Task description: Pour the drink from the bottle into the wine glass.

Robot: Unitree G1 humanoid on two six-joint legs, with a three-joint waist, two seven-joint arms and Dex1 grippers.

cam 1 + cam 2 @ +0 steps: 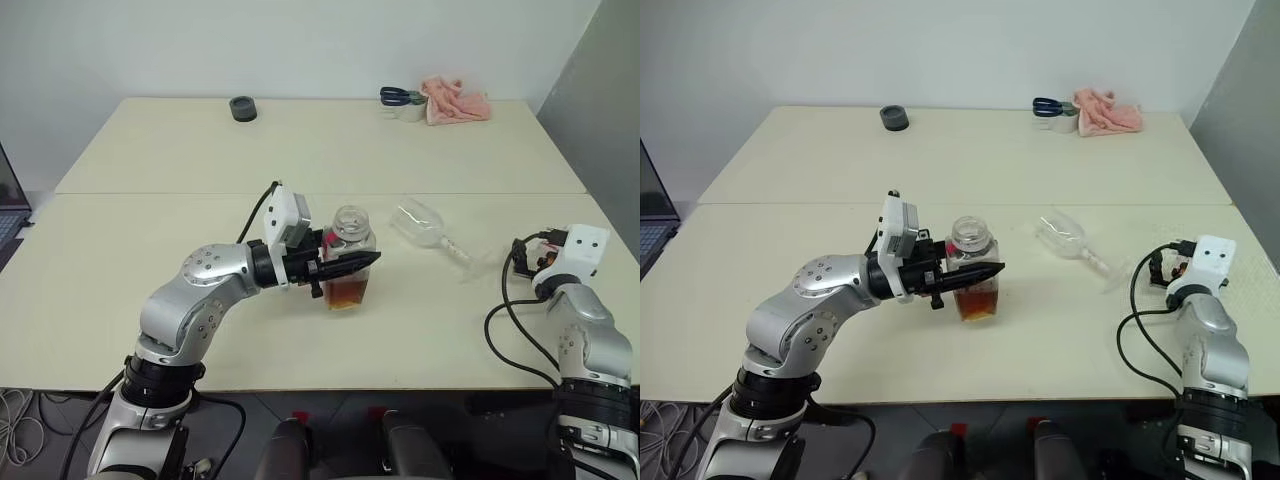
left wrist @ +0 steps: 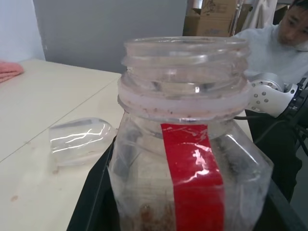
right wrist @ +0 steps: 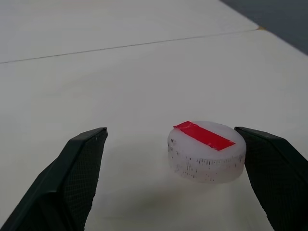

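**Cap's off, but the glass is lying down**

Head views first: the left gripper (image 1: 345,266) is clamped around the small clear squarish plastic bottle with the red label strip (image 1: 350,262), near the middle of the pale cream table (image 1: 150,150). The bottle stands upright, long axis vertical, open mouth up, with the tea-coloured amber drink (image 1: 346,293) sitting in its lower part. Just to its right lies the clear stemmed wine glass (image 1: 428,229), tipped on its side. Its long axis runs flat along the table, bowl towards the bottle and the far side, stem and foot trailing towards the right arm. At the far edge are a dark round thing (image 1: 243,108), blue-handled scissors (image 1: 398,96) and a crumpled pink cloth (image 1: 457,101).

Left wrist view: wide threaded neck of the bottle right up close, no cap on it, red strip running down the front, fingers hugging both sides. The fallen glass bowl is behind it.

Right wrist view: the right gripper (image 3: 178,159) has its jaws spread wide, and a white round cap with a red strip (image 3: 207,150) sits on the table between the fingertips, just beside one finger.

My read: uncapping looks done, cap parked. Pouring can't really start until the glass is upright, so I'd guess the free right gripper needs to stand it up by the stem, then the left tilts the bottle mouth over the bowl.
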